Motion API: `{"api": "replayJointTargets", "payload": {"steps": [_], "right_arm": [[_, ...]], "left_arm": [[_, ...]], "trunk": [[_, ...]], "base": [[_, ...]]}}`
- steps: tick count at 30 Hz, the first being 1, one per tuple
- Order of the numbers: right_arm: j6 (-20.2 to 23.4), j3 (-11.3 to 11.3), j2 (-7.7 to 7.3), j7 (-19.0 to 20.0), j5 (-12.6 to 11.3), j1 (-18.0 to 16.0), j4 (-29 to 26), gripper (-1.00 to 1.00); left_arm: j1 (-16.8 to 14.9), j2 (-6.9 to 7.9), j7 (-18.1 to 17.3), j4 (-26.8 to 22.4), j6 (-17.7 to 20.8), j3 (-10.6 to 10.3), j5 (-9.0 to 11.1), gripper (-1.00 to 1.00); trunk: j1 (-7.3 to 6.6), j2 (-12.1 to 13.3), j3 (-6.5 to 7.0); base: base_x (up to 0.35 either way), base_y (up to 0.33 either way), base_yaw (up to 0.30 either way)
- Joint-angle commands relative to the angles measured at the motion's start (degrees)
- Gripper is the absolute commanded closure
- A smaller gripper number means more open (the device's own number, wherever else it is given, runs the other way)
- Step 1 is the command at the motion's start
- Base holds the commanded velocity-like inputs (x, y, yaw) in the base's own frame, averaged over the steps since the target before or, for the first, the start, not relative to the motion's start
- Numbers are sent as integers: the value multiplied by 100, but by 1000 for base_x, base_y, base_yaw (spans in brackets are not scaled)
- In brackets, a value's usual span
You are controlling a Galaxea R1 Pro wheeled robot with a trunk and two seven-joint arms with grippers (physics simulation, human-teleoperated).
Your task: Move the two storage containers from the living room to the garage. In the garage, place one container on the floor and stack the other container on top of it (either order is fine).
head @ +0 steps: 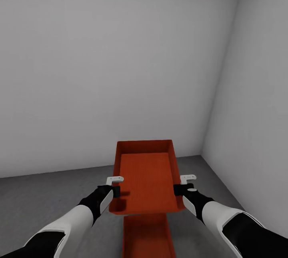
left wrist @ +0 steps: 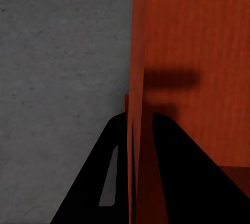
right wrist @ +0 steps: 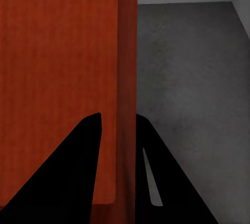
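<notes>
Pointing its long axis toward 12 o'clock, away from the robot, one bin [head: 146, 178] hangs above the floor [head: 48, 198], held at both long walls. The left gripper [head: 115, 191] and right gripper [head: 179, 189] each pinch a wall. A second bin [head: 147, 237] lies below at 6 o'clock, two in all.

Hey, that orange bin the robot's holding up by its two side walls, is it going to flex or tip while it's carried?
The held container looks stiff: its thin walls stay straight where the left gripper and right gripper pinch them. It is empty, so probably light. Held near its close end, it might dip forward above the lower container.
</notes>
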Motion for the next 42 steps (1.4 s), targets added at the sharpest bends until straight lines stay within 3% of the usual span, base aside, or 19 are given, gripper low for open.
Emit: {"api": "replayJointTargets", "payload": {"steps": [1, 34, 42], "right_arm": [[-33, -65, 0, -50, -112, -8, 88, 100], [-33, -62, 0, -50, -112, -9, 88, 100], [-33, -65, -7, -50, -112, -10, 88, 100]], "left_arm": [[0, 2, 139, -29, -81, -30, -166, 100], [-3, 2, 112, -47, -90, -30, -166, 100], [0, 2, 120, -38, -90, -30, -166, 100]], "trunk": [[4, -14, -13], [4, -14, -13], [4, -14, -67]], "base": [[0, 0, 0], [0, 0, 0], [0, 0, 0]]}}
